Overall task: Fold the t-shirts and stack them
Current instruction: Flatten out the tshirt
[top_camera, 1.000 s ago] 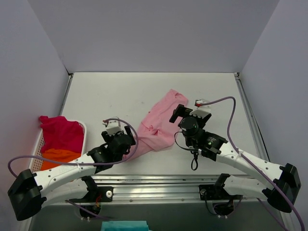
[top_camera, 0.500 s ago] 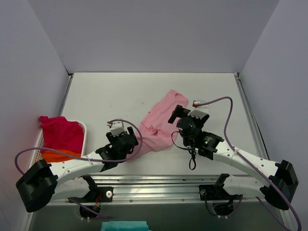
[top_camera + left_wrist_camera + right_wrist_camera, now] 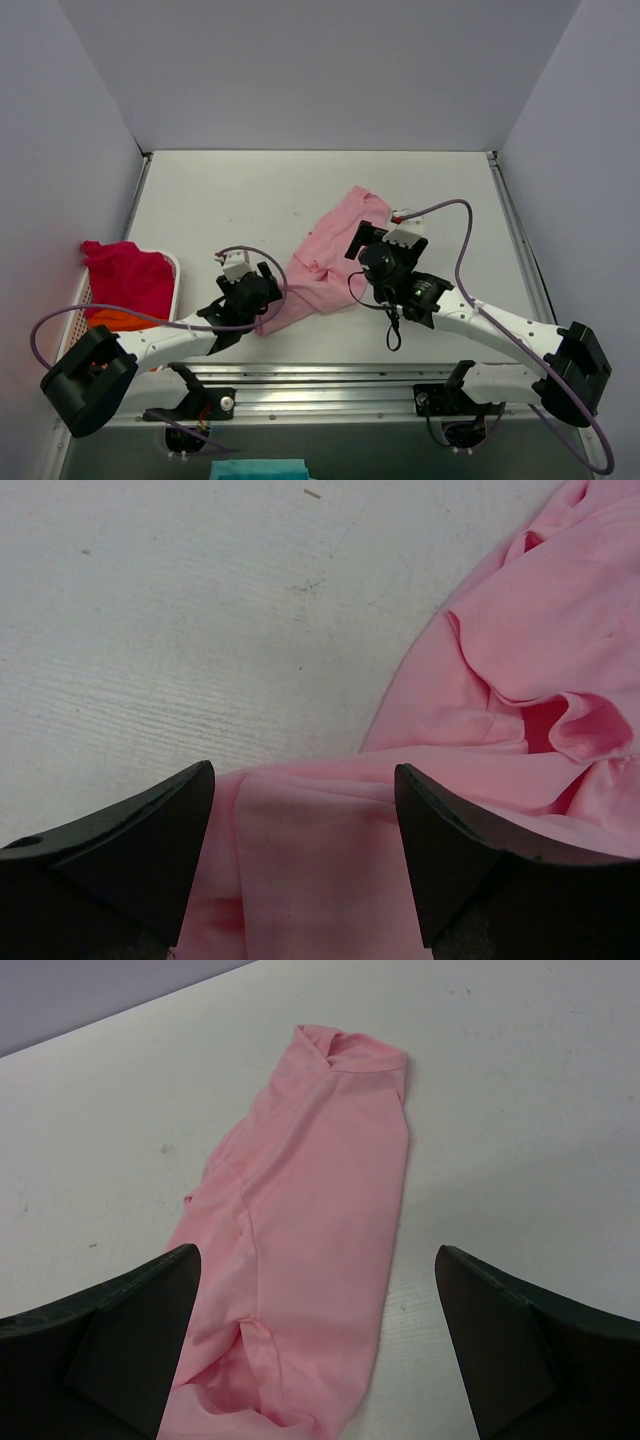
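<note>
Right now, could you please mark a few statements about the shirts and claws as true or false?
The light pink t-shirt lies rumpled on the table. True.
The left claw is clamped shut on it. False: its jaws stand open over the cloth.
The right claw is open and empty. True.
The magenta-red t-shirt lies mid-table. False: it sits in the white basket at the left, with the orange t-shirt.

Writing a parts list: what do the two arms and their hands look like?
The left arm and right arm are white tubes with black joints and bases; a purple cable loops along each. The left hand and right hand are black, with wedge-shaped fingers.
</note>
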Tool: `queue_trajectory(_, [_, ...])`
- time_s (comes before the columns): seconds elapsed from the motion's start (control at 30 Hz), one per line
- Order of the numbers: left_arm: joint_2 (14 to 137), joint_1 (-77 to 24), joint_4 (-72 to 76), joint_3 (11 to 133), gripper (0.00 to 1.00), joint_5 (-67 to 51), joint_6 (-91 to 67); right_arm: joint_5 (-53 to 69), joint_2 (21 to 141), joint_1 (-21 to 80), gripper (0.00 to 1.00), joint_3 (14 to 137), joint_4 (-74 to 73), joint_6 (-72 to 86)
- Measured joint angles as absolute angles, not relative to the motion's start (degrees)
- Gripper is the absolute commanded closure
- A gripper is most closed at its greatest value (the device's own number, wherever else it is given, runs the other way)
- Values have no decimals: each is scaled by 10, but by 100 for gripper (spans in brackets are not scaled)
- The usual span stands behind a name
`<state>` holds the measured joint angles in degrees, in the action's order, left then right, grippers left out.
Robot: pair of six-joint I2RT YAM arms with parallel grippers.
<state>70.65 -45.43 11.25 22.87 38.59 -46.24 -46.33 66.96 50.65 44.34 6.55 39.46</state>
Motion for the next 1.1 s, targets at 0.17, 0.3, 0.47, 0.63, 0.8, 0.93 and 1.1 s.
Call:
queue_trajectory(0.17, [646,-448,132,197,18,363,-463,-463,685,507,0,443,65,396])
queue_trajectory(0.3, [615,-444,140,180,18,353,-464,-463,695,506,0,443,65,397])
queue_trajectory(0.47, [625,-440,153,175,18,342,-467,-463,698,506,0,443,65,401])
queue_trajectory(0.63, [679,-436,179,175,18,332,-470,-463,698,506,0,443,65,403])
queue_trajectory(0.8, [738,-430,206,175,24,317,-472,-463,698,505,0,443,65,405])
queue_trajectory(0.93, [747,-430,226,176,26,311,-472,-463,703,505,0,443,65,405])
queue_trajectory(1.1, [730,-430,228,176,31,310,-472,-463,711,503,0,444,65,405])
